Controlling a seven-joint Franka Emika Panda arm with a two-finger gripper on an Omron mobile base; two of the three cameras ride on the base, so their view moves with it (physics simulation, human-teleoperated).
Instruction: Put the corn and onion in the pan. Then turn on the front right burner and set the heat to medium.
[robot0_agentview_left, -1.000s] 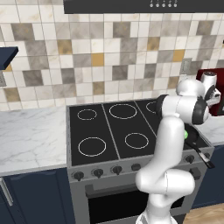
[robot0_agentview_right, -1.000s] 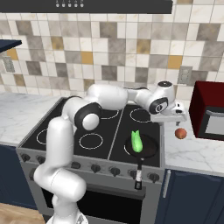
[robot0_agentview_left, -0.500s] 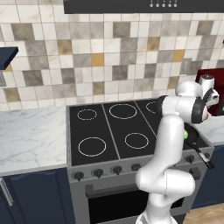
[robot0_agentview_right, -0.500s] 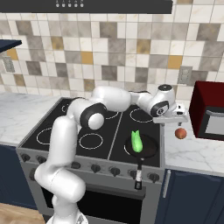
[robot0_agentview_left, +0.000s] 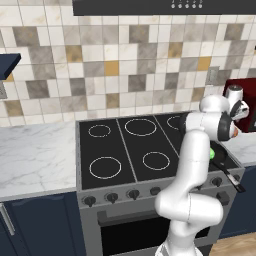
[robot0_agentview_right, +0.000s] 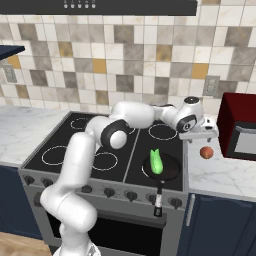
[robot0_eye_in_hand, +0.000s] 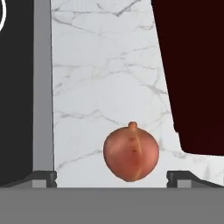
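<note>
One corn (robot0_agentview_right: 156, 162) in one pan (robot0_agentview_right: 169, 171); one onion (robot0_agentview_right: 206, 152) on the counter (robot0_agentview_right: 220, 172).

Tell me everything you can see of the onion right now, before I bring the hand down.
The onion is a small round reddish-orange bulb with a short stub at one end and faint darker streaks down its smooth skin. It looks whole and unpeeled. It lies on the white marble counter, between the cooktop's grey edge and a dark red appliance, touching neither. The gripper hangs open above it, the fingertips wide on either side and not touching it. It is not in the pan.
</note>
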